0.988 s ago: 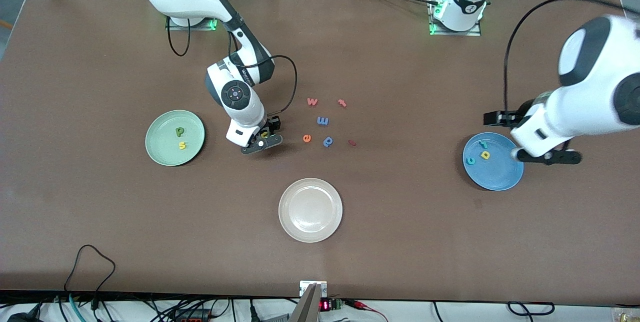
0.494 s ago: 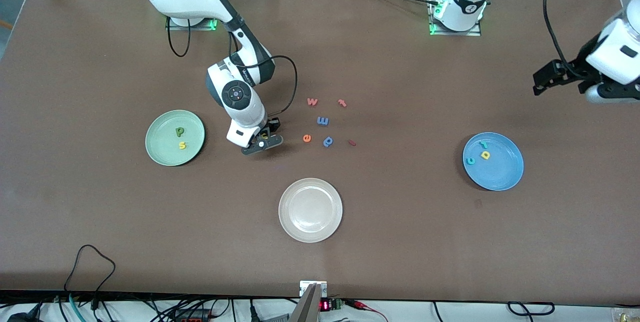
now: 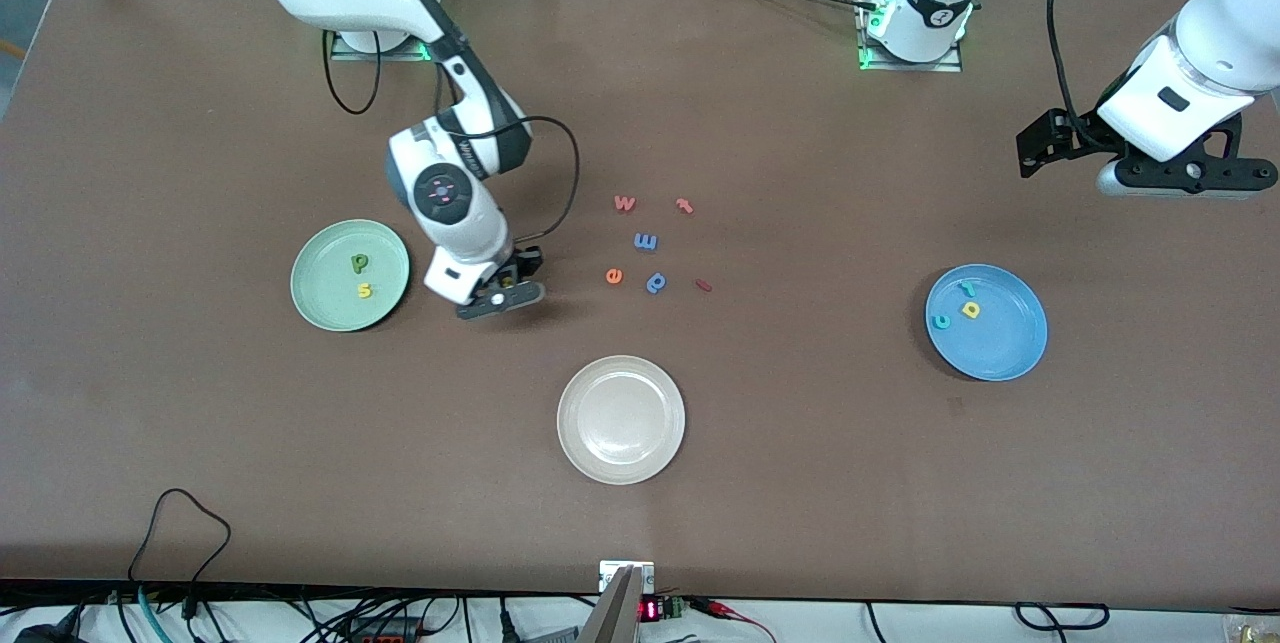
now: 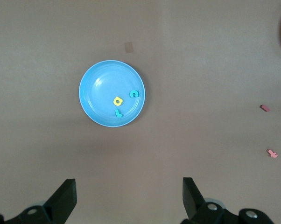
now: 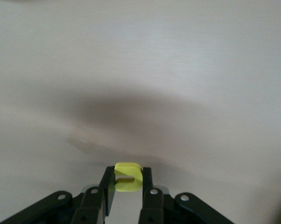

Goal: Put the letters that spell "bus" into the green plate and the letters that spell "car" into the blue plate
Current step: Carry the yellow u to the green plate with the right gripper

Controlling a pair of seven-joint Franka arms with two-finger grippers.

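My right gripper [image 3: 503, 285] is shut on the yellow "u" [image 5: 128, 177], just above bare table between the green plate [image 3: 310, 258] and the loose letters. A green "b" [image 3: 358, 263] and a yellow "s" [image 3: 364, 290] lie in the green plate. The blue plate [image 3: 1010, 343] holds the teal "c" [image 3: 940, 321], yellow "a" [image 3: 970, 309] and teal "r" [image 3: 966, 289]. From high up, the left wrist view shows the blue plate [image 4: 96, 88] with these three letters. My left gripper [image 3: 1185, 178] hangs open and empty over the left arm's end of the table.
A cream-white plate [image 3: 575, 393] sits nearer the front camera, mid-table. Loose letters lie in a cluster: orange "w" [image 3: 624, 203], red "t" [image 3: 684, 205], blue "m" [image 3: 646, 241], orange "e" [image 3: 614, 275], blue "p" [image 3: 656, 281], a small red piece [image 3: 704, 285].
My right gripper shut on the yellow "u" and shifted toward the green plate. My left arm swung up and away from the blue plate, still open.
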